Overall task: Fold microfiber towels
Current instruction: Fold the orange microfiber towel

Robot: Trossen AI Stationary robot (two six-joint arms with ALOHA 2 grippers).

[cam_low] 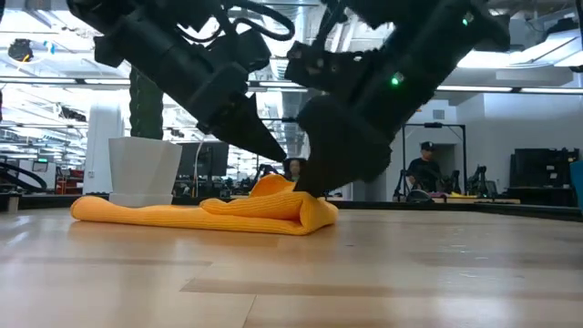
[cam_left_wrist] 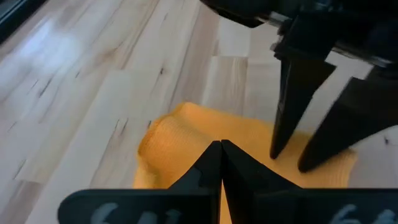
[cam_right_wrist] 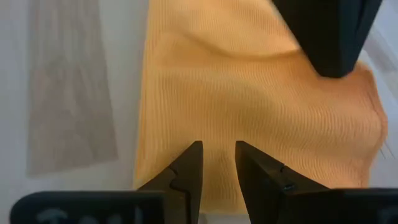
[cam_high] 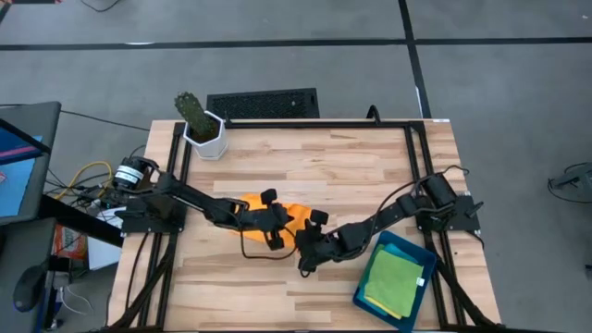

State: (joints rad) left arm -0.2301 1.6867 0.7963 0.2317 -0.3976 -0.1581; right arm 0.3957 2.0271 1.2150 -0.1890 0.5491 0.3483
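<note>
Orange towel (cam_high: pixel 294 215) is light, floppy, grippy: pinch an edge; left gripper (cam_left_wrist: pixel 221 149) jaws shut and empty, right gripper (cam_right_wrist: pixel 217 152) jaws part-open over it, holding nothing.

orange towel (cam_low: pixel 205 211) bunched on table (cam_low: pixel 291 282); both arms over it.

Overhead looking down, table-level sideways, two close wrist views, all sharing orange towel (cam_high: pixel 294 215)

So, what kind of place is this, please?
Probably a robotics lab or open workshop: a pale wooden table with two dark arms stands on grey concrete floor, and the low view shows ceiling strip lights and a person at a bench.
</note>
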